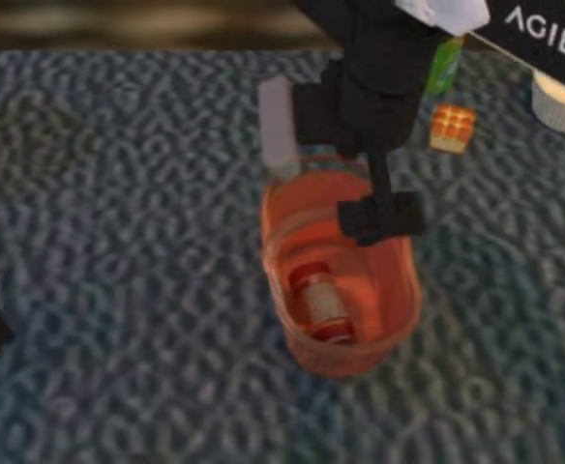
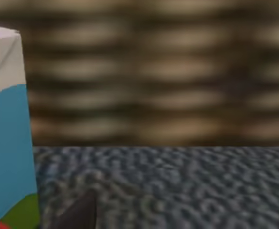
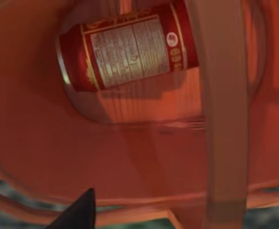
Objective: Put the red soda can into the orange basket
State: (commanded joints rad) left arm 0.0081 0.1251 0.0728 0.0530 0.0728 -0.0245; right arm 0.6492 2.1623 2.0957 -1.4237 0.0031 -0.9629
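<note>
Right claw (image 1: 379, 198) hung released above the orange basket (image 1: 399, 290); red soda can (image 1: 323, 302) lay on its side inside. Left claw's state couldn't be told.

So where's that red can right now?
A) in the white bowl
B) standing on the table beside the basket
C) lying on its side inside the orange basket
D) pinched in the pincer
C: the red can lies on its side on the orange basket's floor, with nothing gripping it.
</note>
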